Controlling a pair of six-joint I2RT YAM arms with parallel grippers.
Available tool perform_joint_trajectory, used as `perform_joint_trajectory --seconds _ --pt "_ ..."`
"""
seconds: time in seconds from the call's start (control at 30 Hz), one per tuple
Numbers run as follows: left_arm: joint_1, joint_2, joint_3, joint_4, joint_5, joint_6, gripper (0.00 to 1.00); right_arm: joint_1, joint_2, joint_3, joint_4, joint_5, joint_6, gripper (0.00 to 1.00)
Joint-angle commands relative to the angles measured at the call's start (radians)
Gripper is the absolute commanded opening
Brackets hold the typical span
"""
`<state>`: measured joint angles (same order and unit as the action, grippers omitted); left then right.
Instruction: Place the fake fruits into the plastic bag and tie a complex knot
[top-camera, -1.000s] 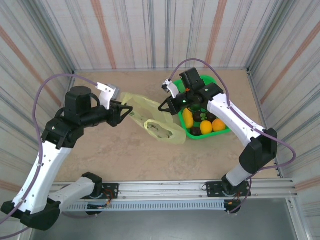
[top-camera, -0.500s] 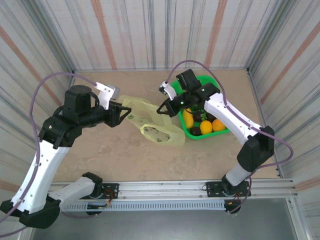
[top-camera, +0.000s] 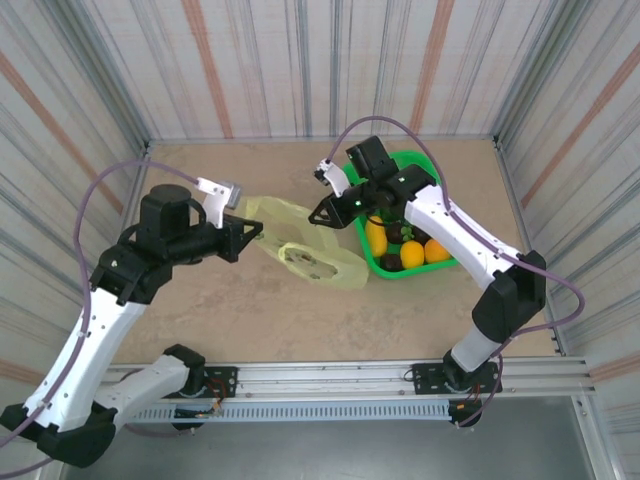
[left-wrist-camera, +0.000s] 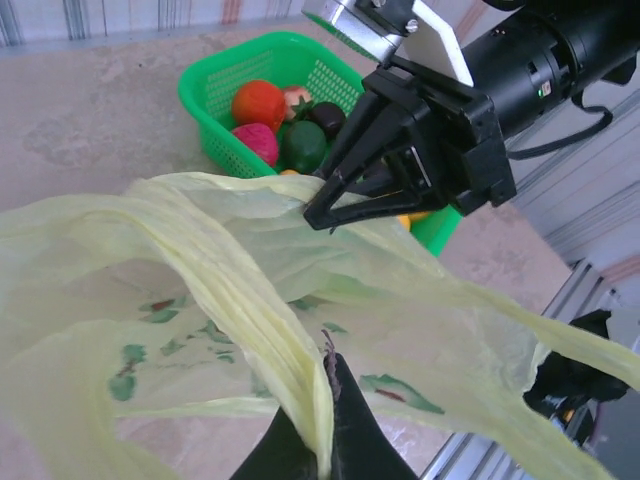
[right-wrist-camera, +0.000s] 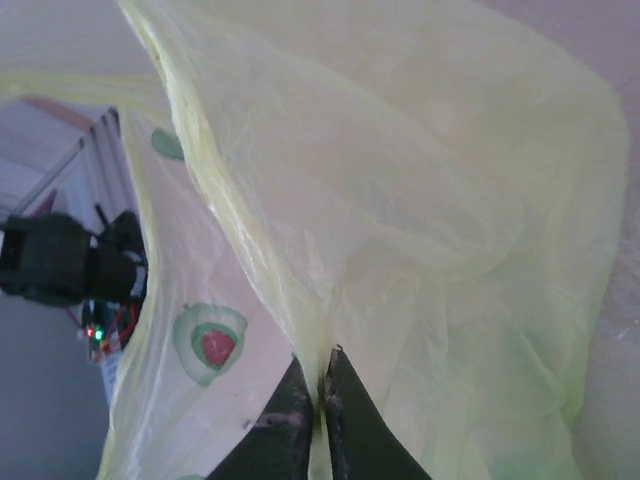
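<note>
Top view: a thin, translucent yellow-green plastic bag (top-camera: 318, 262) is held up open at mid-frame above the beige table (top-camera: 230, 300). The left gripper (top-camera: 252, 234) is at its left end and the right gripper (top-camera: 318, 214) at its upper edge. Small glossy fake fruits (top-camera: 405, 243) sit right of centre in a rigid bright green mesh basket (top-camera: 395, 272).

Left wrist view: at bottom centre the left gripper (left-wrist-camera: 325, 400) is clamped on a bunched fold of the plastic bag (left-wrist-camera: 200, 270). At centre the right gripper (left-wrist-camera: 318, 210) pinches its upper edge. The fake fruits (left-wrist-camera: 265, 105) are at upper left.

Right wrist view: at bottom centre the right gripper (right-wrist-camera: 320, 400) is pressed together on the plastic bag (right-wrist-camera: 400, 220).
</note>
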<state>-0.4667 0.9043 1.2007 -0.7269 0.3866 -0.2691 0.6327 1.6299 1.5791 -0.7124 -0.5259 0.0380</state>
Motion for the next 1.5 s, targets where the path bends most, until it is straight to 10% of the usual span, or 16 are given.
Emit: perform_joint_trajectory --seconds 0.0,0.13,0.37,0.5,0.97,1.47 --pt "0.014 -0.046 -0.075 0.151 -0.089 -0.216 0.00 0.005 -0.079 -0.022 0.111 0.141 0.143 0.45" --pt "0.082 -0.095 -0.094 0.096 -0.278 -0.292 0.00 -0.013 -0.213 -0.105 0.217 0.155 0.225 0.69" --pt "0.109 -0.142 -0.036 -0.039 -0.626 -0.370 0.00 -0.048 -0.304 -0.229 0.076 0.464 0.351 0.44" --pt "0.105 -0.120 -0.002 -0.116 -0.807 -0.483 0.00 -0.038 -0.222 -0.278 -0.022 0.580 0.368 0.51" --pt "0.102 -0.082 0.006 -0.029 -0.775 -0.485 0.00 -0.070 0.297 -0.039 -0.094 0.802 0.492 0.52" --pt "0.065 -0.037 0.033 0.001 -0.743 -0.500 0.00 -0.334 0.125 -0.236 0.020 0.748 0.589 0.38"
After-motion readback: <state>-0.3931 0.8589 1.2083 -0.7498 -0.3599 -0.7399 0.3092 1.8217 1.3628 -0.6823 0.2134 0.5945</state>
